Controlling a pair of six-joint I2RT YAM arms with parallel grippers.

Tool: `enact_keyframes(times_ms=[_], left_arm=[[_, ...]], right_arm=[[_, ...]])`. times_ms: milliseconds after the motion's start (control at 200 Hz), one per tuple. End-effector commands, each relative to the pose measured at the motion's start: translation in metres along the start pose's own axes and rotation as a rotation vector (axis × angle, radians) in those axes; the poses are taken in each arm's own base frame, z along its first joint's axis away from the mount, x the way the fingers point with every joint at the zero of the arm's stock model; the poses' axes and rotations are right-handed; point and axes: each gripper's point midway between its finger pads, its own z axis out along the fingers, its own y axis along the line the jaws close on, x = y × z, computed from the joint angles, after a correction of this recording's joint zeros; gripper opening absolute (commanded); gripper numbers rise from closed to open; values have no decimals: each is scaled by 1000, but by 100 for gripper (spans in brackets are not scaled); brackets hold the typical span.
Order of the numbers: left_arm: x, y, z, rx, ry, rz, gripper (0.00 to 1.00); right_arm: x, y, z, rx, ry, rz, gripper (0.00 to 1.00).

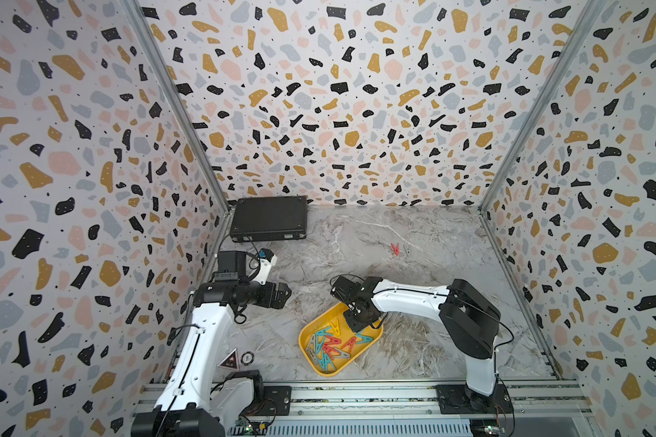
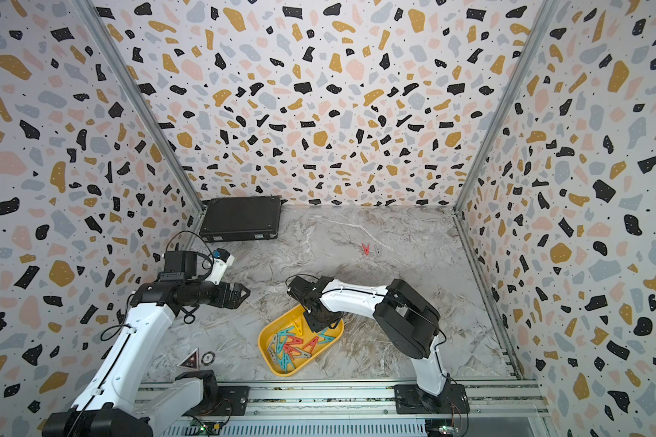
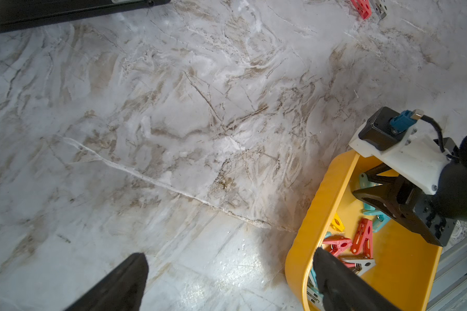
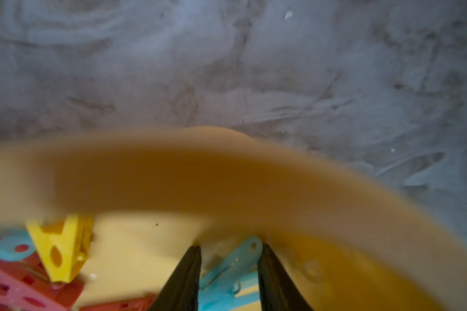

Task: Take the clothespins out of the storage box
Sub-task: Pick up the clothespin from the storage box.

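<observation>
Right fingers (image 4: 184, 280) astride teal clothespin (image 4: 235, 259)

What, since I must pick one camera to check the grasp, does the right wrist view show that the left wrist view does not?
Only the right wrist view: the right gripper's fingers either side of a teal plastic clothespin; whether they pinch it is unclear. Only the left wrist view: a red plastic clothespin lying out on the marble table, and the open left gripper. Both: that table, the shallow yellow plastic tray and a yellow clothespin.
</observation>
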Motion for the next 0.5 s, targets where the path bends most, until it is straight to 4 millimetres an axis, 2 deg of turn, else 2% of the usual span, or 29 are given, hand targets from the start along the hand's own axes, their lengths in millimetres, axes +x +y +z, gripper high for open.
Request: enact_keyframes(times_ms=[0, 310, 496], left_arm=[[-1, -3, -2, 9, -18, 22, 100], [0, -3, -1, 8, -17, 23, 100], [0, -3, -1, 9, -15, 21, 100]], right_arm=[[-8, 8, -7, -27, -20, -14, 36], [-9, 12, -8, -47, -29, -24, 14], [-12, 14, -19, -63, -56, -31, 4]])
